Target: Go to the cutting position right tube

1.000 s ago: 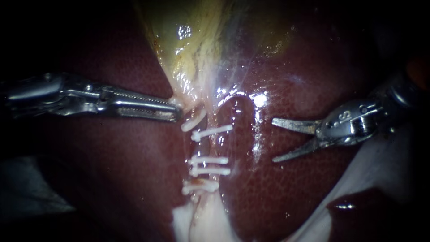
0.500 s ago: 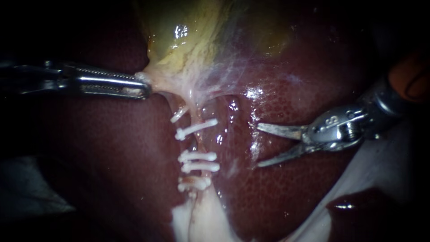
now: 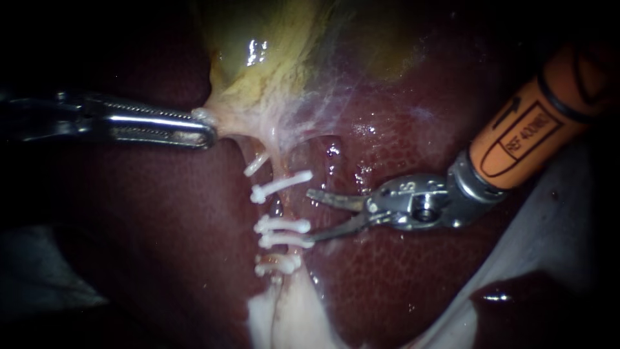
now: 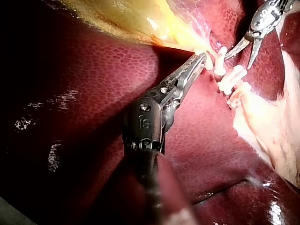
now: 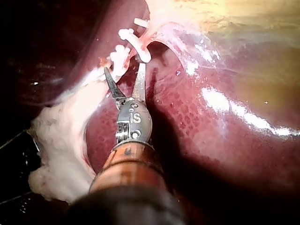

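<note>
At centre frame of the endoscope view, just below the gallbladder, the right tube shows as a thin pale-pink strand. Its long axis is near vertical: the upper end points to the gallbladder at frame top, and the lower end runs into white fatty tissue at the bottom edge. Dark liver lies on both sides. White clips cross the tube almost level: one upper clip, then a lower pair of clips, with bare tube between. A further clipped strand lies just to its left; how the two part there I cannot tell.

Left instrument, in from frame left: its pincer is pinching the pale neck of the gallbladder from two sides, and the tissue fans taut toward it. Judged: that pull holds the tube straight.

Right instrument, in from upper right: its pincer is two slim curved blades, spread, with nothing between them. The tips sit just right of the tube, bracketing the bare stretch. The lower tip is at the end of the lower pair, touching or just beside; cannot tell which.

Handling, judged: the tube is soft, wet, slippery, light and easily torn, and a nudge could shift the clips. The place to take it is the bare stretch, blades square to the long axis and clear of the clips on either hand.
</note>
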You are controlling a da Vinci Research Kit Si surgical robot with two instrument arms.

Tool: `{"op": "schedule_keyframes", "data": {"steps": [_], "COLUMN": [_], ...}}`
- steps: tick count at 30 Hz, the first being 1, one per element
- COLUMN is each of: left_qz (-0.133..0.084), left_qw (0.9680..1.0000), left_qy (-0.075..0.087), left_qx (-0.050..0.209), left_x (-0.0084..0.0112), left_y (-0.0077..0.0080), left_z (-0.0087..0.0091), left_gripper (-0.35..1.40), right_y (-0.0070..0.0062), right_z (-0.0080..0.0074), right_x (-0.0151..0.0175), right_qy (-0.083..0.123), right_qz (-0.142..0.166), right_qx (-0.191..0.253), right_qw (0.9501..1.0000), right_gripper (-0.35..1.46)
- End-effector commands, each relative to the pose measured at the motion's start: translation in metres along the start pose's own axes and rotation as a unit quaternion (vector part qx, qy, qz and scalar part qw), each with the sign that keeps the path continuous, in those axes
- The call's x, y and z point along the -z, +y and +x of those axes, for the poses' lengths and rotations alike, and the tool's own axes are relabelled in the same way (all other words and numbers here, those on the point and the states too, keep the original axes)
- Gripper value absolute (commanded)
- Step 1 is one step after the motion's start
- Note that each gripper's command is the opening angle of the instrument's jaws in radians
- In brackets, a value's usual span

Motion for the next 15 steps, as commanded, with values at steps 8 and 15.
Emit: {"op": "schedule_keyframes", "data": {"steps": [8, 15], "left_qz": [0.000, 0.000], "left_qw": [1.0000, 0.9999], "left_qy": [0.001, 0.001], "left_qx": [-0.009, -0.011], "left_x": [0.0002, 0.0004], "left_y": [0.0001, -0.0002], "left_z": [0.0003, 0.0004], "left_gripper": [-0.35, -0.35], "right_y": [0.0018, 0.0019], "right_z": [0.0002, 0.0010], "right_x": [-0.0022, -0.0031], "right_qy": [0.016, 0.035], "right_qz": [0.030, 0.080], "right_qx": [-0.021, -0.023], "right_qw": [0.9992, 0.9959], "right_gripper": [1.43, 1.43]}}
